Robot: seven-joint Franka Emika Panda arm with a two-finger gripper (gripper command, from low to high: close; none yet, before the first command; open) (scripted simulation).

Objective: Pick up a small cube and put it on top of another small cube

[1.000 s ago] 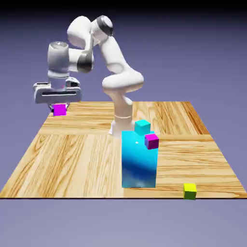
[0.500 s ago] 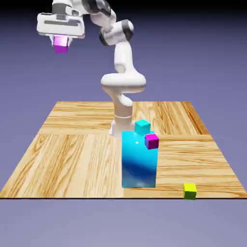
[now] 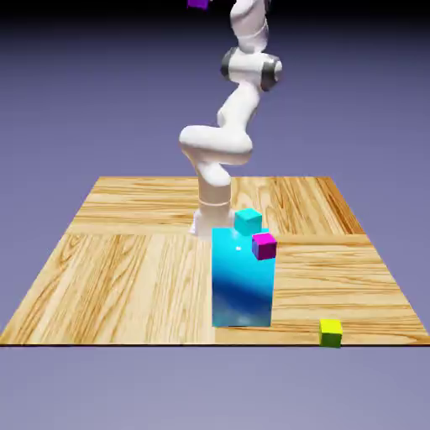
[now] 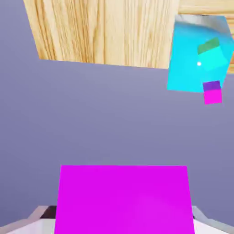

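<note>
In the exterior view, the white robot arm (image 3: pixel 239 101) stretches up so high that its hand goes out of the top of the frame. At the very top edge, a little left of the middle, a tiny bit of the small plain magenta cube (image 3: pixel 198 3) peeks in, looking purple in the shade. It hangs far above the wooden tabletop (image 3: pixel 126 260). In the lower right corner of the tabletop sits the small yellow-green cube (image 3: pixel 331 332), with nothing on top of it. Near the middle stands a tall shiny cyan block (image 3: pixel 242 281). A small cyan cube (image 3: pixel 248 222) rests on its top, and a second magenta cube (image 3: pixel 264 245) shows at its upper right corner.

In the hand view, the carried magenta cube (image 4: pixel 123 199) fills the bottom middle of the frame. The grey fingers (image 4: pixel 43 215) show only as small bits at its lower left and lower right, so they seem to be pinching the cube from both sides. At the upper right is the cyan block seen from above, with the other magenta cube just below it. The yellow-green cube is not in this view.

So the picking up looks done. What is left is to bring the cube over to the yellow-green one, lower it, set it on top and let go.
</note>
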